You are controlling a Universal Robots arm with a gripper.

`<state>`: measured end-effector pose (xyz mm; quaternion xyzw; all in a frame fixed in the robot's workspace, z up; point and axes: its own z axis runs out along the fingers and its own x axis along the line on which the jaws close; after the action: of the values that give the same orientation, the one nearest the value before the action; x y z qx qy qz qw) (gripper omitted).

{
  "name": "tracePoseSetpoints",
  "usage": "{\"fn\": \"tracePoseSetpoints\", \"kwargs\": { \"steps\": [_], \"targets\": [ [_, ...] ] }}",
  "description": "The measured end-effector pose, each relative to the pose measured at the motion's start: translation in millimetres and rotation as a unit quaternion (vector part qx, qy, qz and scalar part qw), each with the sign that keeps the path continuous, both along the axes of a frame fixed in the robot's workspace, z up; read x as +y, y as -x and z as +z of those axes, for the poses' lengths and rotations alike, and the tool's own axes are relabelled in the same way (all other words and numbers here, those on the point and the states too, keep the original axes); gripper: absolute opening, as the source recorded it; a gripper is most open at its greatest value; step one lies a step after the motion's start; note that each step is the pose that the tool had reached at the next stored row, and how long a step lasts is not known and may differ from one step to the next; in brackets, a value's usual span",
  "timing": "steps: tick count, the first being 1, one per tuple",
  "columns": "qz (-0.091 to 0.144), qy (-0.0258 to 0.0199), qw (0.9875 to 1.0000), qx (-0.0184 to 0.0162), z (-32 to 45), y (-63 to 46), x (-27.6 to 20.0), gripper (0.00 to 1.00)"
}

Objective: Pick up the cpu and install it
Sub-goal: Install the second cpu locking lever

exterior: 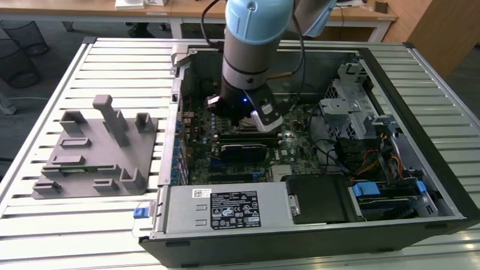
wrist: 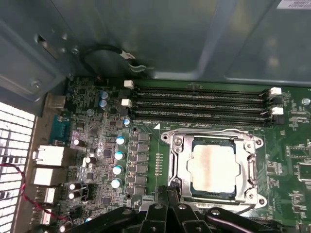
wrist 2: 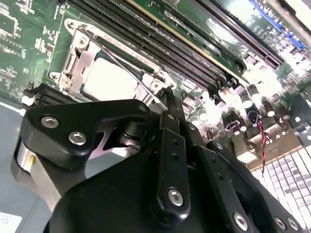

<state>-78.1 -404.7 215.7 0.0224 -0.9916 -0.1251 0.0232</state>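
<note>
Looking across the slatted desk [exterior: 105, 225], we see one open computer case [exterior: 442, 185] lying on its side, and one grey fixture block [exterior: 98, 157] close beside it at the exterior view's left. One arm [exterior: 251, 50] reaches down into the case and hangs over the motherboard [wrist: 97, 145]. Its hand [wrist: 170, 204] hovers just beside the socket frame [wrist: 252, 145]; it is clenched. We see nothing carried in it.

The cpu [wrist: 214, 167] already lies inside the socket frame, its pale metal top facing up, in both wrist views. There is one chip, and we count four long memory slots [wrist: 199, 99] just beyond it.

We judge the chip to be light, stiff and flat, with a smooth top that may slip. Its underside contacts and the socket pins are probably fragile. The best hold would be on two opposite thin edges, kept level, never pressing on the top.
</note>
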Motion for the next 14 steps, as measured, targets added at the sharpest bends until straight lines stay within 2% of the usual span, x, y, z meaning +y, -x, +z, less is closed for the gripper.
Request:
{"fn": "tracePoseSetpoints", "kwargs": {
  "steps": [6,12,14],
  "targets": [
    [0.0,-0.0001,1.0,0.0008,5.0,-5.3,0.1,0.11],
    [0.0,-0.0004,1.0,0.0029,5.2,-22.0,0.5,0.11],
    [0.0,-0.0005,1.0,0.003,5.6,-24.1,0.5,0.11]
  ]
}}
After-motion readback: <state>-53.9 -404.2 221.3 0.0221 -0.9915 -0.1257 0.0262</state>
